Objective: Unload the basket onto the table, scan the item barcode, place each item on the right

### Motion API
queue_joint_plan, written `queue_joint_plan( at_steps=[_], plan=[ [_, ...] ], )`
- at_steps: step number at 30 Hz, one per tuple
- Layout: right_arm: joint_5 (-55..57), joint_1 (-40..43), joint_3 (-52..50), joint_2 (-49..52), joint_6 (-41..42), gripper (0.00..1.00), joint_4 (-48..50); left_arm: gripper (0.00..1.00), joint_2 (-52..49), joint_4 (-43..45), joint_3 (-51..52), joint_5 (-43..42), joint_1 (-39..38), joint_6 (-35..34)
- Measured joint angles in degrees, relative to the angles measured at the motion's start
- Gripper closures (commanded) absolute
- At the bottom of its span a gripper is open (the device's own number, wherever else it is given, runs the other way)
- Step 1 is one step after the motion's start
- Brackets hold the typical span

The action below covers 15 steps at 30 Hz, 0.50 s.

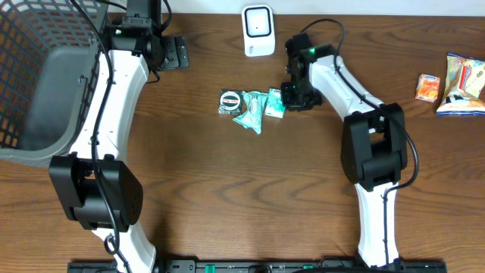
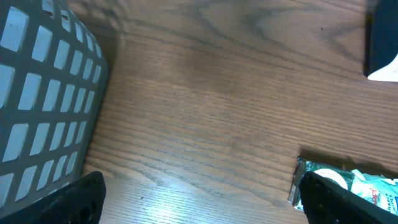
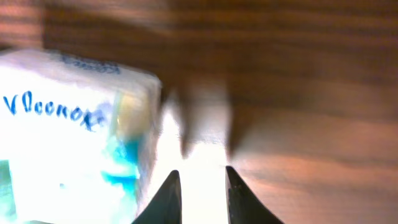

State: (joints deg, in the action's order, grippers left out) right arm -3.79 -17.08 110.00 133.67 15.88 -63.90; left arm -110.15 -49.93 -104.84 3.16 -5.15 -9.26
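Note:
A white Kleenex tissue pack (image 3: pixel 74 124) lies on the wooden table, just left of my right gripper (image 3: pixel 199 186). Its jaws stand a narrow gap apart with only bare table between them. From overhead, the right gripper (image 1: pixel 292 95) hangs over the right edge of the tissue pack (image 1: pixel 274 103). Next to it lie a teal packet (image 1: pixel 248 115) and a square green packet (image 1: pixel 229 101). The white barcode scanner (image 1: pixel 258 30) stands at the back centre. My left gripper (image 2: pixel 199 202) is wide open and empty near the basket, with the green packet (image 2: pixel 320 177) by its right finger.
A grey mesh basket (image 1: pixel 38 83) fills the far left and also shows in the left wrist view as the basket (image 2: pixel 43 93). Snack packets (image 1: pixel 462 83) and a small orange pack (image 1: pixel 428 87) lie at the right edge.

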Motion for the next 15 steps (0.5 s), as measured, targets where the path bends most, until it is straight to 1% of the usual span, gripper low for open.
queue_joint_plan(
  at_steps=[1, 3, 5, 7, 10, 15],
  plan=[
    [-0.55, 0.39, 1.33, 0.0, 0.02, 0.79, -1.88, 0.02, 0.0, -0.02, 0.0, 0.02, 0.0, 0.0],
    [-1.97, 0.96, 3.15, 0.0, 0.02, 0.73, -3.56, 0.02, 0.0, -0.04, 0.0, 0.0, 0.0, 0.0],
    [-4.55, 1.51, 4.46, 0.0, -0.22, 0.64, -3.58, 0.02, 0.0, 0.0, 0.0, 0.0, 0.0, 0.0],
    [-7.06, 1.53, 4.63, 0.0, -0.63, 0.63, -2.75, 0.02, 0.0, -0.02, 0.0, 0.0, 0.0, 0.0],
    [-10.71, 1.18, 4.63, 0.0, -0.66, 0.64, -1.36, 0.02, 0.0, -0.02, 0.0, 0.0, 0.0, 0.0],
    [-12.79, 0.79, 4.63, 0.0, 0.07, 0.63, -0.02, 0.02, 0.0, -0.02, 0.0, 0.0, 0.0, 0.0]
  ],
)
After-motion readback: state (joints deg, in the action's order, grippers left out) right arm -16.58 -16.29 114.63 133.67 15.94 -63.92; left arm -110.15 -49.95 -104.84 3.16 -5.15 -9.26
